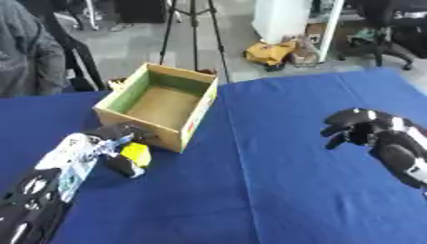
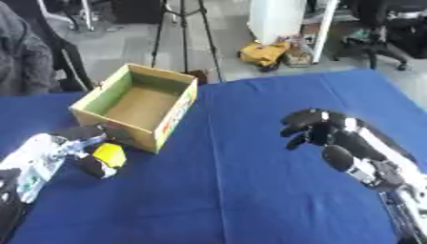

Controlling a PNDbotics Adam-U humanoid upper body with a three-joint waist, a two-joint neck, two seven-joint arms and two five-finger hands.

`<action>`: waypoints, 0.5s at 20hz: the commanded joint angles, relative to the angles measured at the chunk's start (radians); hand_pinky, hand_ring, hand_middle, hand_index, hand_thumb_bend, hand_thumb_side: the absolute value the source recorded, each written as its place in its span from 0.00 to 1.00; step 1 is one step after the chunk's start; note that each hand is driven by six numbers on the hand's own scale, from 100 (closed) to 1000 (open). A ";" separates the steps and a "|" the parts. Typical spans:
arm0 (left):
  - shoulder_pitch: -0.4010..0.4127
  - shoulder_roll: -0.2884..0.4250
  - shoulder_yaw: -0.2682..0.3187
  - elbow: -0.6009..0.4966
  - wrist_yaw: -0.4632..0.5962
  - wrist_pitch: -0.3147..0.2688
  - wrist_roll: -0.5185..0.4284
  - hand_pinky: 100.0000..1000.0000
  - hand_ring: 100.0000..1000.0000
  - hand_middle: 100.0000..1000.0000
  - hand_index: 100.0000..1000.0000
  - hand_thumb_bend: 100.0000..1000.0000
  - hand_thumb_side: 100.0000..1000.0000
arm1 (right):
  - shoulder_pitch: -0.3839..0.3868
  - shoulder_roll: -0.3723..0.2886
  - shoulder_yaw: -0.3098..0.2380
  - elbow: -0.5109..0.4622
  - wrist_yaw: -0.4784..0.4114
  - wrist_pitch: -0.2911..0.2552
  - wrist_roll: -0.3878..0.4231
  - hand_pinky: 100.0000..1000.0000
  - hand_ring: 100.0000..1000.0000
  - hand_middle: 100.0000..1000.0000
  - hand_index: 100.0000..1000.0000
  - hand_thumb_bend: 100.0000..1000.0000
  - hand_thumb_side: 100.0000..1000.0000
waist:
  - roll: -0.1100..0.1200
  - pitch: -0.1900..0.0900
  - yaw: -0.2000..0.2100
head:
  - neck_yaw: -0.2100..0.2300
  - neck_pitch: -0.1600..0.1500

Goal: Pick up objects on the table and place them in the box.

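Pick-up step in hand, judging by the lower left of the frame: left hand curled around a small yellow object, pinched between dark fingers just above the blue cloth. Held close beside the near corner of the cardboard box, not yet over it. Box open and apparently empty, brown floor bare, sitting at upper left of centre.

Next, probably: lift clear of the near wall, carry up and right over the opening, then release.

Right hand at middle right, hovering idle above the cloth, fingers bent inward, nothing held.

Blue cloth over the whole table, a seam down the middle. Beyond: grey floor, tripod legs, yellow bag, office chair at upper right.
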 commanded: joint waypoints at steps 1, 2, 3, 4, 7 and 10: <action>-0.014 0.032 0.010 -0.026 -0.005 0.004 -0.018 0.55 0.55 0.63 0.83 0.28 0.30 | -0.013 -0.015 -0.009 -0.007 -0.006 -0.002 0.001 0.62 0.73 0.74 0.73 0.47 0.57 | -0.003 -0.011 0.002 | 0.001 -0.002; -0.013 0.033 0.010 -0.027 -0.004 0.006 -0.021 0.51 0.52 0.63 0.83 0.26 0.29 | -0.013 -0.015 -0.009 -0.006 -0.006 -0.002 0.000 0.62 0.73 0.74 0.73 0.47 0.57 | -0.003 -0.011 0.002 | 0.001 -0.002; -0.013 0.033 0.010 -0.027 -0.003 0.008 -0.022 0.47 0.49 0.62 0.82 0.23 0.28 | -0.013 -0.015 -0.009 -0.006 -0.006 -0.002 0.000 0.62 0.73 0.74 0.73 0.47 0.57 | -0.003 -0.011 0.002 | 0.001 -0.002; -0.013 0.033 0.010 -0.027 -0.001 0.010 -0.024 0.45 0.48 0.62 0.82 0.21 0.27 | -0.013 -0.015 -0.009 -0.006 -0.006 -0.002 0.001 0.62 0.73 0.74 0.73 0.47 0.57 | -0.003 -0.011 0.002 | 0.000 -0.001; -0.012 0.032 0.010 -0.026 0.004 0.019 -0.023 0.36 0.40 0.61 0.81 0.02 0.20 | -0.012 -0.014 -0.009 -0.006 -0.006 -0.002 0.001 0.62 0.73 0.74 0.73 0.47 0.57 | -0.003 -0.011 0.002 | 0.000 -0.001; -0.010 0.031 0.010 -0.024 0.011 0.033 -0.012 0.30 0.35 0.60 0.79 0.00 0.13 | -0.012 -0.014 -0.009 -0.005 -0.005 -0.002 0.001 0.62 0.73 0.74 0.73 0.47 0.57 | -0.003 -0.011 0.002 | 0.000 0.000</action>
